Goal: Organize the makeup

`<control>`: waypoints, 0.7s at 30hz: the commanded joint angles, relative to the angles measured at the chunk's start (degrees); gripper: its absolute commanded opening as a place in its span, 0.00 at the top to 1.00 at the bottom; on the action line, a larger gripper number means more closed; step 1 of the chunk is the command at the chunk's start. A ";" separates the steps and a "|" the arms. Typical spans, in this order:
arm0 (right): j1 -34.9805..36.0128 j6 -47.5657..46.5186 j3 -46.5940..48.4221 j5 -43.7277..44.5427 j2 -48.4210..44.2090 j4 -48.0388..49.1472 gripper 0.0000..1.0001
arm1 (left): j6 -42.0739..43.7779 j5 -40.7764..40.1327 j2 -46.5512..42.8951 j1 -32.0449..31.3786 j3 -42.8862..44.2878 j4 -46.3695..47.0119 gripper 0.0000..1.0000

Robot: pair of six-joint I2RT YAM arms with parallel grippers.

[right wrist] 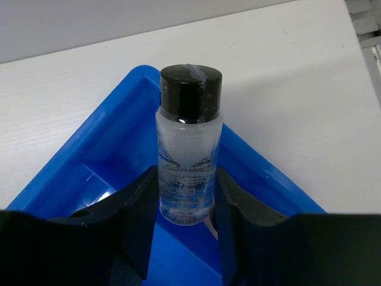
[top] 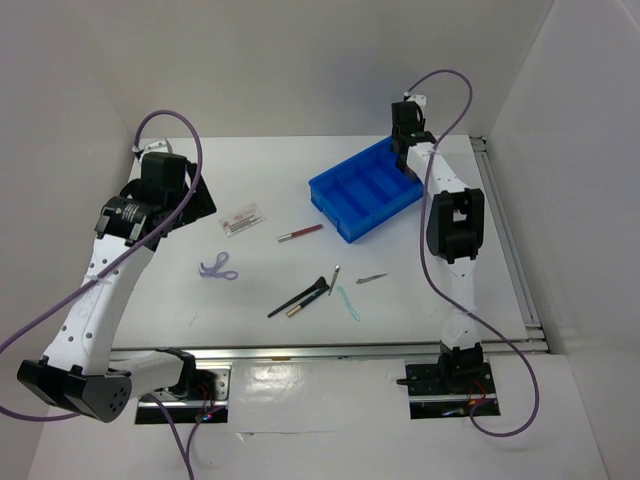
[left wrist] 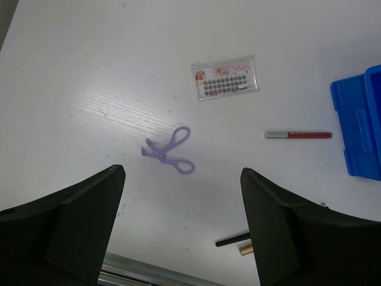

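Note:
My right gripper (right wrist: 186, 185) is shut on a clear black-capped tube (right wrist: 188, 149) and holds it upright over the far right corner of the blue divided tray (right wrist: 125, 113); the gripper (top: 405, 150) also shows in the top view. My left gripper (left wrist: 182, 173) is open and empty above the table's left side. Lilac scissors (left wrist: 168, 153) lie just ahead of it. Further on are the white red-printed card (left wrist: 225, 78) and the red pencil (left wrist: 297, 135). Black brushes (top: 300, 297) and the teal tool (top: 348, 303) lie near the table's front middle. The beige bottle and black pot are out of view.
The blue tray (top: 365, 190) stands at the back right, turned at an angle. Two small thin metal tools (top: 372, 279) (top: 335, 273) lie between the brushes and the tray. A metal rail (top: 330, 350) runs along the near table edge. White walls close in the sides and back.

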 commanded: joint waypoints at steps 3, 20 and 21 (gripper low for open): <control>-0.23 -0.56 5.49 -2.49 2.83 1.35 0.69 | -0.61 0.15 -0.14 0.29 0.64 1.46 0.07; 0.83 -0.04 4.62 -2.49 1.44 0.20 0.23 | -0.61 0.24 -0.14 0.29 0.64 1.46 0.07; 0.83 -0.04 4.62 -2.49 0.82 0.20 0.23 | -0.61 0.24 -0.66 0.29 0.64 1.46 0.07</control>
